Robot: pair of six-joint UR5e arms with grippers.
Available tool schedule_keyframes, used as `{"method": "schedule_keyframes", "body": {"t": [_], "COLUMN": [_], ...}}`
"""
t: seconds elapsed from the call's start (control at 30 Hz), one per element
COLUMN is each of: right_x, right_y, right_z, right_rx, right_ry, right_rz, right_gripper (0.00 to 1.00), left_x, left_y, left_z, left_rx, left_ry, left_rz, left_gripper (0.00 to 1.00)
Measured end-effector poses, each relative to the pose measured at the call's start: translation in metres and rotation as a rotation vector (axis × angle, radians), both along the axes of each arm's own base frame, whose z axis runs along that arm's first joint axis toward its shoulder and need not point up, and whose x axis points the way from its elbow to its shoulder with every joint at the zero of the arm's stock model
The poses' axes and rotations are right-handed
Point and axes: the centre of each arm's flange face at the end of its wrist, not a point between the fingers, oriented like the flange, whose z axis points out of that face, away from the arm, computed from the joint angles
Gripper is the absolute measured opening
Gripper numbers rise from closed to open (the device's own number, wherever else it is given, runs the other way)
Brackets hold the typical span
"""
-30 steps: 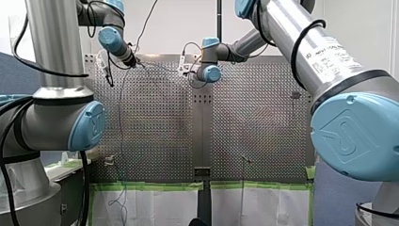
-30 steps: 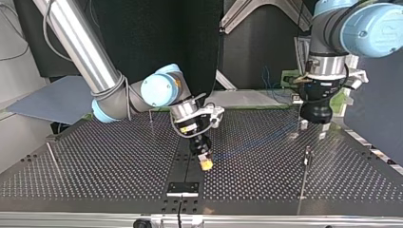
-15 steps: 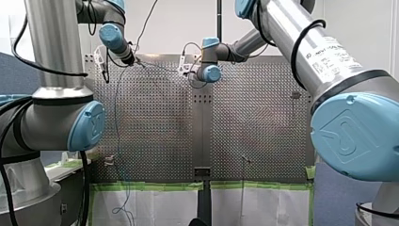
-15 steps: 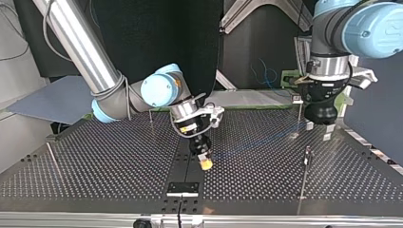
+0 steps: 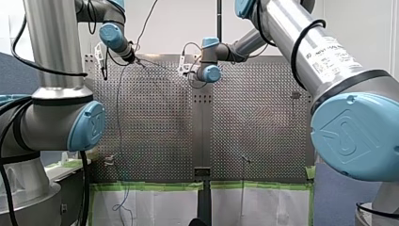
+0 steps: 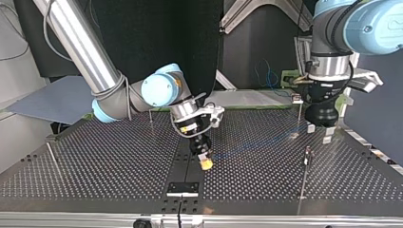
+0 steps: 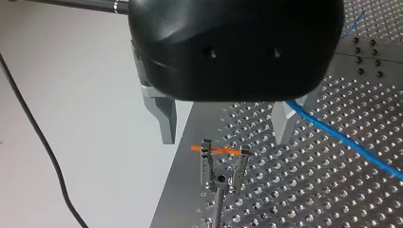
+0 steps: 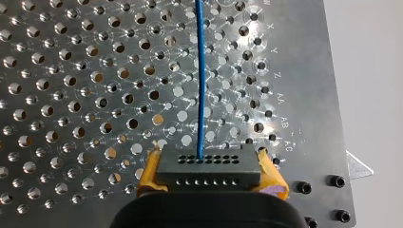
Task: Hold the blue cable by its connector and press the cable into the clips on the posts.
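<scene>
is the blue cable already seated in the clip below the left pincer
No, the blue cable passes beside the clip, not between its prongs.

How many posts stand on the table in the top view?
4 posts: one at the left edge, one by my right arm, two near my left gripper. Others may be hidden.

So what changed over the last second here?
My left gripper, open, drifted a little toward the top view's right, with the clip ahead of it between its fingers; it took hold of nothing. My right gripper stayed where it was, shut on the connector of the blue cable.
</scene>
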Motion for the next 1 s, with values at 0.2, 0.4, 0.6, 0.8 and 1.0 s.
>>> {"method": "schedule_keyframes", "body": {"t": [0.2,0.4,0.6,0.8,1.0], "right_x": [-0.0010,-0.0011,0.0006,0.0027,0.0033], "right_y": [-0.0013,-0.0015,0.0010,0.0045,0.0055], "right_z": [0.0000,-0.0001,-0.0002,-0.0009,-0.0013], "right_rx": [-0.001,-0.001,0.000,0.004,0.005], "right_ry": [0.001,0.002,0.002,0.006,0.008], "right_rz": [-0.002,-0.002,0.002,0.007,0.009], "right_gripper": [0.00,0.00,0.00,0.00,0.00], "left_x": [0.0007,0.0042,0.0046,0.0042,0.0040], "left_y": [-0.0008,-0.0013,-0.0022,-0.0026,-0.0026], "left_z": [-0.0017,-0.0067,-0.0081,-0.0080,-0.0081], "left_rx": [0.001,0.005,0.005,0.004,0.005], "left_ry": [0.004,0.018,0.022,0.022,0.022], "left_rz": [-0.001,0.000,0.002,0.007,0.009], "left_gripper": [0.99,0.99,0.99,0.99,0.99]}}
